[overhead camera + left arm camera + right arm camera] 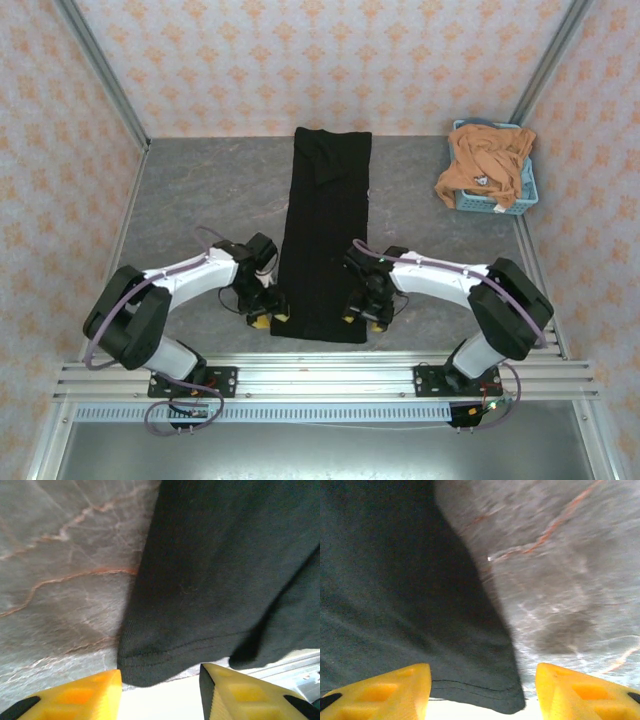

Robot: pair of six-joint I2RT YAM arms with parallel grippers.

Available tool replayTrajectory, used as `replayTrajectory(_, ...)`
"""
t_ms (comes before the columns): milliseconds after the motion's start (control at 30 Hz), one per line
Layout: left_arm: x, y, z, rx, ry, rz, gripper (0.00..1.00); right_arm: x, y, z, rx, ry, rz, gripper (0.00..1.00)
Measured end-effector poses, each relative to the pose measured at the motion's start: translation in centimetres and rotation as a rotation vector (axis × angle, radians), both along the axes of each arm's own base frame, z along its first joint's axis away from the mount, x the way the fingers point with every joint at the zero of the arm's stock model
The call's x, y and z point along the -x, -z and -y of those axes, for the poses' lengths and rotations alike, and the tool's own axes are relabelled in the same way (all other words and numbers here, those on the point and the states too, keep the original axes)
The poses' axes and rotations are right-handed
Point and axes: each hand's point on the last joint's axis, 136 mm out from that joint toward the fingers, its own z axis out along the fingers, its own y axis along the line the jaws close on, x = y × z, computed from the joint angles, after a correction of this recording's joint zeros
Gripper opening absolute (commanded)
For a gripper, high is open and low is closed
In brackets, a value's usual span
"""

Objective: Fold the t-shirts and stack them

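Observation:
The black t-shirt lies folded into a long narrow strip down the middle of the table, its print hidden. My left gripper is at its near left corner, my right gripper at its near right corner. In the left wrist view the hemmed corner of the black shirt lies between the spread yellow fingers of the left gripper, which is open. The right gripper is open too, with the other hem corner between its jaws. The orange-tan t-shirt is bunched in the basket.
The light blue basket stands at the back right by the wall. Bare grey marbled table lies on both sides of the strip. The metal rail runs along the near edge just in front of the shirt's hem.

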Motion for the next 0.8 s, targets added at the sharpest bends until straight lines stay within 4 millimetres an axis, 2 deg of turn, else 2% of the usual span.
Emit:
replayTrajectory(133, 1.0, 1.3, 0.3, -0.020, 0.027, -0.052, 0.32, 0.5, 0.8, -0.7, 0.007, -0.008, -0.013, 0.54)
replayTrajectory(333, 1.1, 1.5, 0.7, -0.014, 0.030, -0.077, 0.21, 0.8, 1.1, -0.8, 0.023, -0.009, -0.015, 0.54)
replayTrajectory(500, 1.0, 1.4, 1.0, -0.001, 0.032, -0.079, 0.08, 1.4, 0.5, -0.5, 0.027, -0.011, -0.016, 0.57)
replayTrajectory(667, 1.0, 1.3, 1.3, 0.013, 0.036, -0.077, 0.02, 1.7, 0.2, -0.5, 0.021, -0.005, -0.021, 0.55)
replayTrajectory(800, 1.0, 1.3, 1.4, 0.015, 0.039, -0.076, 0.00, 2.3, 1.0, -0.6, 0.043, -0.014, -0.049, 0.49)
